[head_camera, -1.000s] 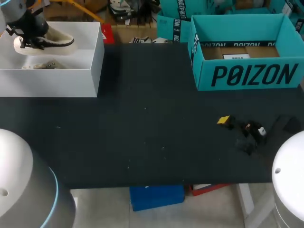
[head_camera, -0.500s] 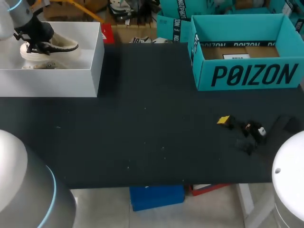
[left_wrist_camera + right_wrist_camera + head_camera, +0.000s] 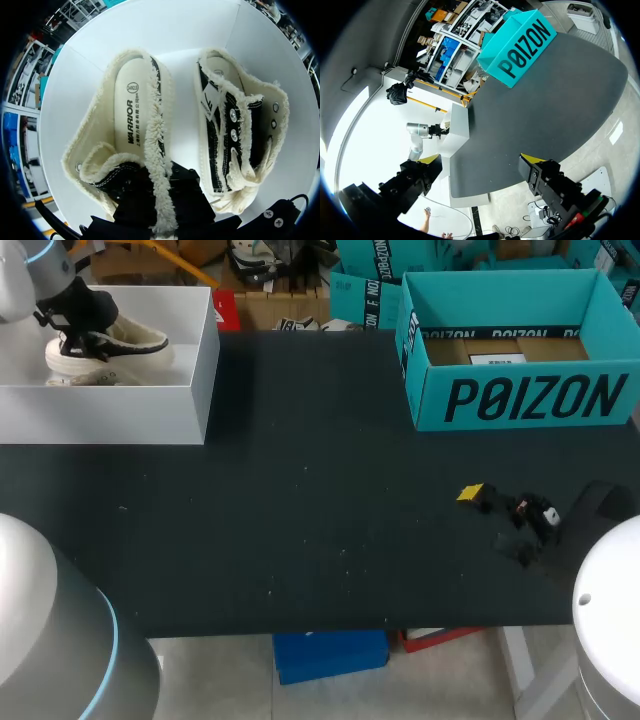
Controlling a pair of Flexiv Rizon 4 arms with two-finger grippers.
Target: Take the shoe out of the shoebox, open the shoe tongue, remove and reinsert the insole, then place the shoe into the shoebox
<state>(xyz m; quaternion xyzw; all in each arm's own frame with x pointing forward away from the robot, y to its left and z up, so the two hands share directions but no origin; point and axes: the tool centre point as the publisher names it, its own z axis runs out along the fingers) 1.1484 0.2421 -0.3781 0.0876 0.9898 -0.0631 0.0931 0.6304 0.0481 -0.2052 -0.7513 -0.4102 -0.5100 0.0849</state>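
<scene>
A cream shoe (image 3: 110,343) with black trim and a fleecy lining hangs inside the white shoebox (image 3: 120,410) at the table's back left. My left gripper (image 3: 80,315) is shut on it. In the left wrist view the gripper (image 3: 162,205) pinches the shoe's (image 3: 135,115) fleecy side wall near the tongue, and the insole (image 3: 131,107) lies inside. A second matching shoe (image 3: 235,135) lies beside it on the box floor (image 3: 180,65). My right gripper (image 3: 505,508) stands open and empty well above the table's front right, its fingers (image 3: 430,162) wide apart.
A teal open box (image 3: 530,395) stands at the back right, also seen far ahead of the right gripper (image 3: 481,160) as a teal box (image 3: 520,45). Black table mat (image 3: 320,510) stretches between the two boxes.
My left gripper has carried the shoe slightly right and lower into the white box. The right arm has barely moved.
</scene>
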